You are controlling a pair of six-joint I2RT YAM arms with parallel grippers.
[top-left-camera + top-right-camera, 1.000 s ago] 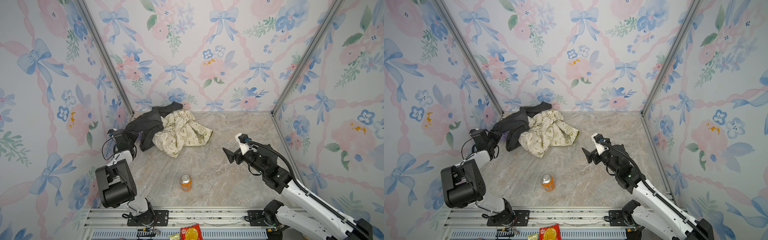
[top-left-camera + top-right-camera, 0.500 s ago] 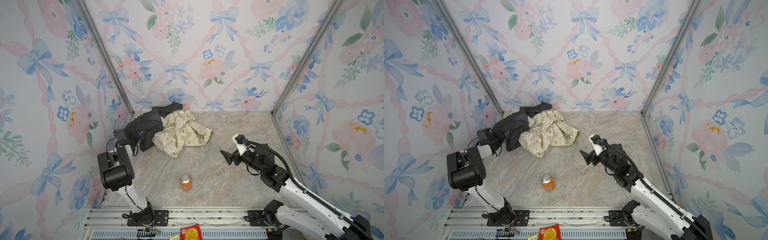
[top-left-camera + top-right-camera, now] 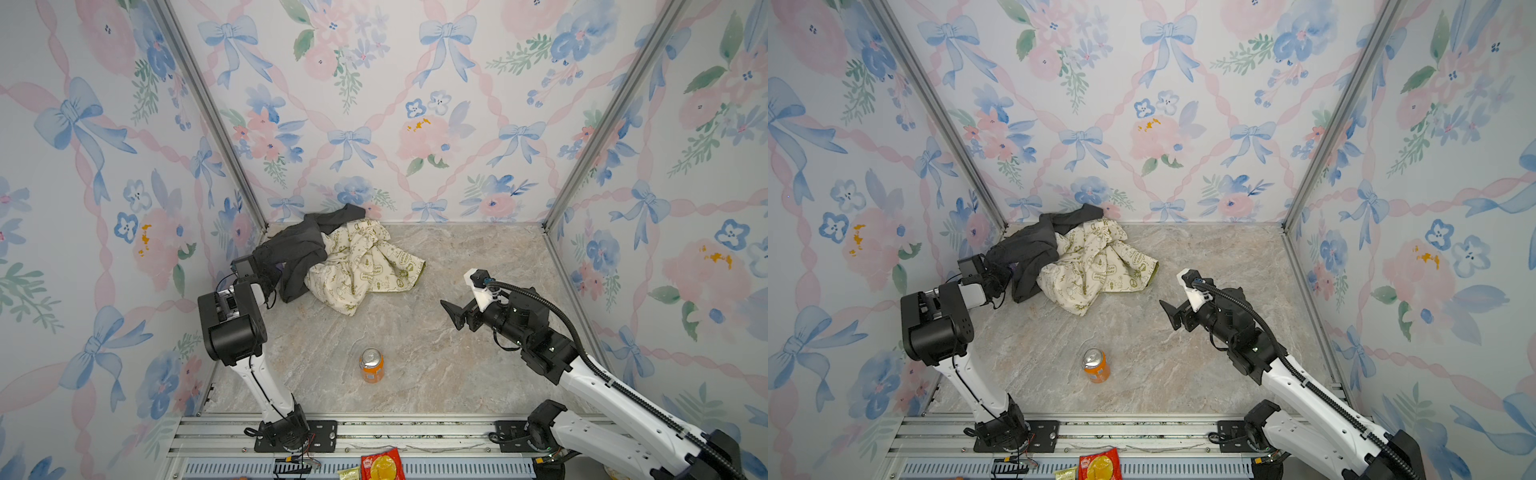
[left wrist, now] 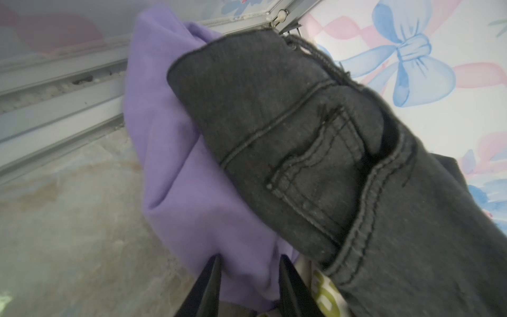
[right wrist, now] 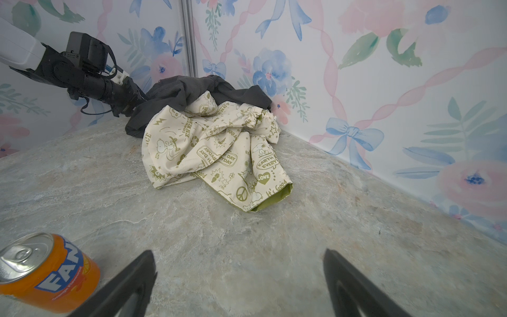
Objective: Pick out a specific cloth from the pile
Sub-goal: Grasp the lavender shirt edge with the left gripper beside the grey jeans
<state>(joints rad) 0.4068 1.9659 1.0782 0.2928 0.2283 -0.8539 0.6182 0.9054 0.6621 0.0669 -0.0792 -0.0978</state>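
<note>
The left tool (image 4: 250,259) straddles a fold of the purple cloth (image 4: 175,170) with its tips, under the grey garment (image 4: 315,153). Grip tight and pull back slowly so the grey one slides off. The right tool (image 5: 239,255) is spread wide and empty.

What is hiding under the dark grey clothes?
A lilac cloth peeks out from under the dark grey garment, with the left hand straddling one fold. Most of it is covered, so its full shape cannot be seen.
</note>
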